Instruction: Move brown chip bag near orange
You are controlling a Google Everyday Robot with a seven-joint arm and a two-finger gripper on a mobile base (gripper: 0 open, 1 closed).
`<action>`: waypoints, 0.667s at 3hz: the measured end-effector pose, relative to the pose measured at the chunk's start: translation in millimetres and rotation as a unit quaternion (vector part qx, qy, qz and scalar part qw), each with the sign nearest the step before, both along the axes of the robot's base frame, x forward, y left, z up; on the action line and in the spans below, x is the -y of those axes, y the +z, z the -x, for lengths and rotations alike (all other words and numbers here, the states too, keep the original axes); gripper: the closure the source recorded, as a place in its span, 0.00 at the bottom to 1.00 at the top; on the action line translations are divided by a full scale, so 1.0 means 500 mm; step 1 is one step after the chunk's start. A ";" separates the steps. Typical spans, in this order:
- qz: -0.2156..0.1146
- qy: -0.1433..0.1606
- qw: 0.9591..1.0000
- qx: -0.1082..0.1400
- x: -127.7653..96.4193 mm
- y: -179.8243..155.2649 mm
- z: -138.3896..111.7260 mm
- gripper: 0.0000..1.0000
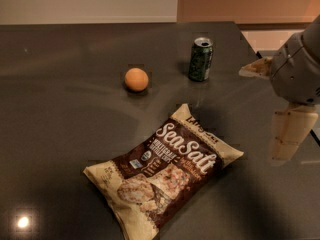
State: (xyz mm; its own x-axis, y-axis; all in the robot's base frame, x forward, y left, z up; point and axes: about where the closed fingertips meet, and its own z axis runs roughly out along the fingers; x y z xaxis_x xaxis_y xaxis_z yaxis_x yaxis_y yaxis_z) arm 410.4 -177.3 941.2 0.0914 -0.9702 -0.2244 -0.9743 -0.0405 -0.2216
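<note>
Dark grey and glossy, the flat desk [50, 109] fills nearly the whole view, with a small bright glint of light [22, 222] near its lower left corner. Left of centre and toward the back sits the small round plain orange [136, 79], alone on the bare surface. In front of it and a little to the right lies the large flat crinkly brown chip bag [165, 171], dark brown in the middle with cream-tan edges and white "Sea Salt" lettering facing up. It lies diagonally, its lower end toward the front left and its upper end toward the back right, apart from the orange. Behind the bag's upper end a dark green cylindrical drink can [201, 59] stands upright, to the right of the orange and clear of it. At the far right edge the cream and grey end effector [289, 126] hangs above the desk, away from the bag and touching nothing; it is open.
</note>
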 end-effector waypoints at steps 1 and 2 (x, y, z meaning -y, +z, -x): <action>-0.009 0.047 0.999 -0.018 -0.040 -0.047 0.008 0.00; -0.013 0.068 0.997 -0.026 -0.058 -0.067 0.012 0.00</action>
State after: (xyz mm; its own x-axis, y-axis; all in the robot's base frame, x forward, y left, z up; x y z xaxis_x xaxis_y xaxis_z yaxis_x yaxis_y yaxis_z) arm 404.4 -148.5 907.6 0.2102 -0.9430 -0.2581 -0.9703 -0.1688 -0.1735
